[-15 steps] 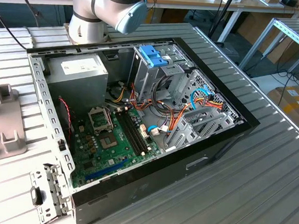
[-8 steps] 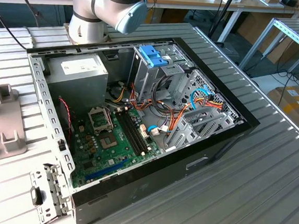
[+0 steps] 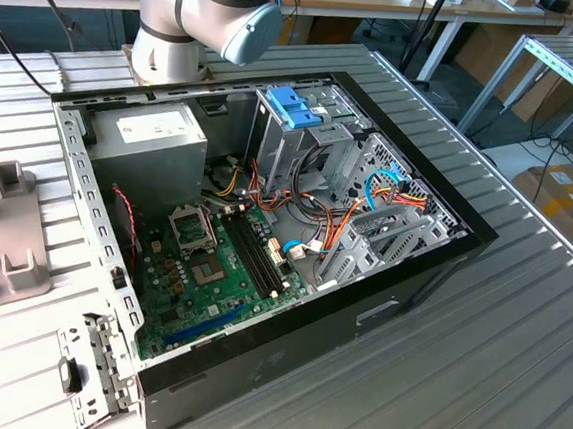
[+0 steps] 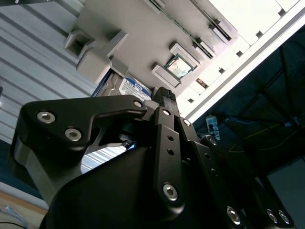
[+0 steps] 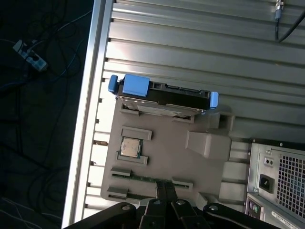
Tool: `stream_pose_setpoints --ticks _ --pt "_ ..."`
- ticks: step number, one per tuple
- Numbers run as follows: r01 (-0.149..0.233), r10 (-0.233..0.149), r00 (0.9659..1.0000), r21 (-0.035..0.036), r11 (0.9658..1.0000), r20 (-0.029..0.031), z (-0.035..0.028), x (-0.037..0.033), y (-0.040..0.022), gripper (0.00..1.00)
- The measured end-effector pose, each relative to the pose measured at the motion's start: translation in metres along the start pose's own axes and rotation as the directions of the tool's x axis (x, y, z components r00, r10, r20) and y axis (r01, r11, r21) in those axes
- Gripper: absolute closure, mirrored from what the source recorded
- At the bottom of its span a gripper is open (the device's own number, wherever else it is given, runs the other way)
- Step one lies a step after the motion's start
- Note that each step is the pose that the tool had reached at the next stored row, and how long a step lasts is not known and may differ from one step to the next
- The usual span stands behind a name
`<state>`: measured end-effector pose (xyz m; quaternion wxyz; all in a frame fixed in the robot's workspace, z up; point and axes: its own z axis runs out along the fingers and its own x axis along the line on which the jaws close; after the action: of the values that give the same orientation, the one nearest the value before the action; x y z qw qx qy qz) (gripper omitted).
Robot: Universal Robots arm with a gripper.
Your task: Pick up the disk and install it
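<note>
I saw the gripper (image 5: 164, 186) with its fingers pressed together and holding nothing, poised over the grey fixture (image 5: 167, 157). The disk (image 5: 162, 98) sat at the fixture's opposite edge in its holders, well apart from the gripper.
</note>
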<state>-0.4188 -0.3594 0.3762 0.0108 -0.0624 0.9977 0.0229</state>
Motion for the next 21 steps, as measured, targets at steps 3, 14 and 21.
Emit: stream_pose_setpoints --ticks 3,14,21 --pt "0.009 -0.009 1.0 -0.0002 1.0 -0.0004 0.0 0.0 0.0 0.89" --pt "0.068 -0.068 0.9977 -0.0018 0.9977 -0.003 0.0 0.0 0.0 0.89" --pt "0.1 -0.1 0.995 -0.0027 0.995 -0.0043 0.0 0.0 0.0 0.89"
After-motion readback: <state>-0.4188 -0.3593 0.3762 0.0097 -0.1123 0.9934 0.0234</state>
